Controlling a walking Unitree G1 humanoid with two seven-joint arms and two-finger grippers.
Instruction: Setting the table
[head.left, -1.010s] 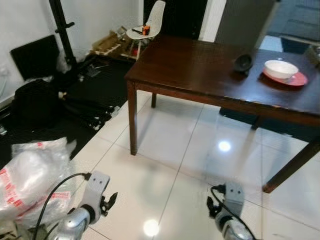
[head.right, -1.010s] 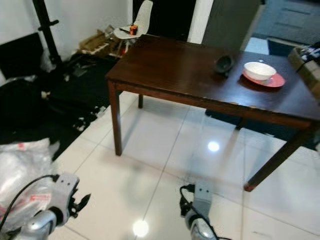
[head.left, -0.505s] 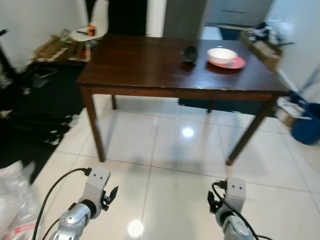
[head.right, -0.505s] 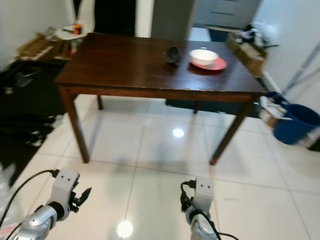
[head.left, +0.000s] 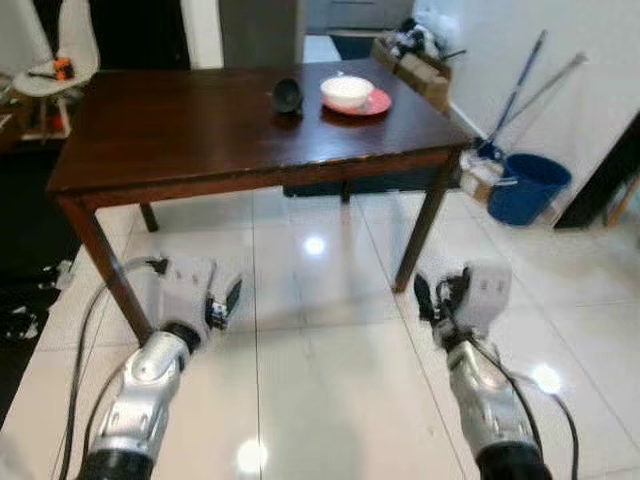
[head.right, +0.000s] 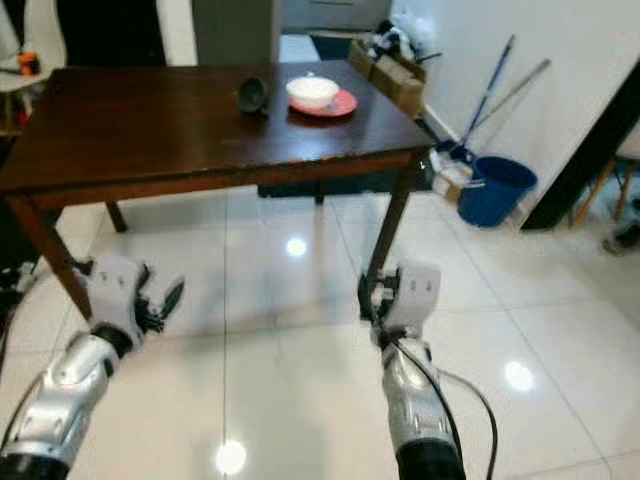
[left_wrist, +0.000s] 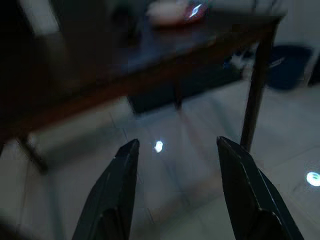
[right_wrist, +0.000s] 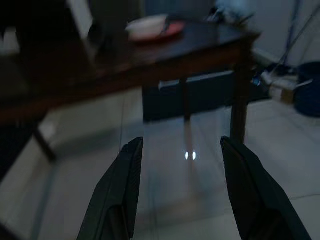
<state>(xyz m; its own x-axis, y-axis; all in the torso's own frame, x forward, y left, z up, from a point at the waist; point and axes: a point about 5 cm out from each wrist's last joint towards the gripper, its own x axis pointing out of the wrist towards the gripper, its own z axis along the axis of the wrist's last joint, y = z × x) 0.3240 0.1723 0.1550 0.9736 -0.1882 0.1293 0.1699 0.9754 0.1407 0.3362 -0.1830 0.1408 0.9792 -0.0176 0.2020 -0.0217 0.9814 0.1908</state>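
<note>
Both arms raised at waist height in front of the body, carrying nothing. Left gripper (left_wrist: 172, 187) fingers spread apart, empty; right gripper (right_wrist: 180, 187) also spread, empty. Both point forward at the dark wooden surface (head.left: 180, 120), well short of it, likely a ready pose for the approach since nothing is in reach yet. Glossy white tile floor (head.left: 320, 380) lies between the robot and the surface, with ceiling light glare on it.

On the surface, at the far right part: one white bowl (head.left: 347, 91) sitting on one red plate (head.left: 372, 104), looks like one place setting already stacked. Just beside it to the left, one small dark cup-like item (head.left: 287, 95), tipped or on its side; exact shape hard to tell. Rest of the top is bare, so the setting is probably at an early stage.

Further off: one blue bucket (head.left: 527, 187) on the floor by the right wall with two long mop or broom handles (head.left: 520, 85) leaning above it; a box of clutter (head.left: 415, 55) behind the surface; one white chair (head.left: 50, 55) at the far left with a small orange item on its seat.

Count: grippers two, bowl one, plate one, dark cup one.
</note>
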